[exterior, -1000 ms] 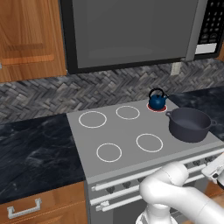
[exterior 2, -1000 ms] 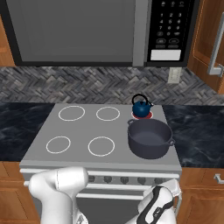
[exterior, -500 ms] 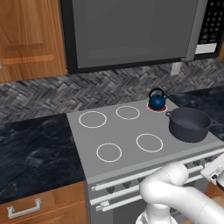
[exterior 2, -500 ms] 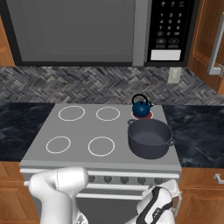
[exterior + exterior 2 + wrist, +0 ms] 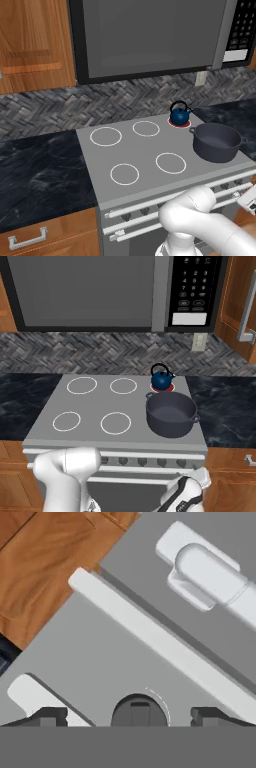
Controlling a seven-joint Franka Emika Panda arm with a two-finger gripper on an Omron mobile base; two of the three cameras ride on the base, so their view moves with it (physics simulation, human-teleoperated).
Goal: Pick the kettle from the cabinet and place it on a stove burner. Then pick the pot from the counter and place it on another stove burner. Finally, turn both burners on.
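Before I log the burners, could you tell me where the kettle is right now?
In both base views the kettle stands on the cooktop's back right burner, just behind the pot.

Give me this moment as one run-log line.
kettle: on glowing rear burner | pot: on front burner | gripper: open, straddling stove knob

Clearance at stove: left side open, right side occupied

Kettle (image 5: 162, 378) on the rear right ring and pot (image 5: 171, 414) just in front block the right; the microwave (image 5: 100, 291) overhangs the rear. The left white rings (image 5: 66, 421) are bare. In the hand view, a knob (image 5: 139, 711) sits between the spread fingertips (image 5: 205, 715) of the pincer (image 5: 131, 716), oven handle bar (image 5: 160, 642) beyond.
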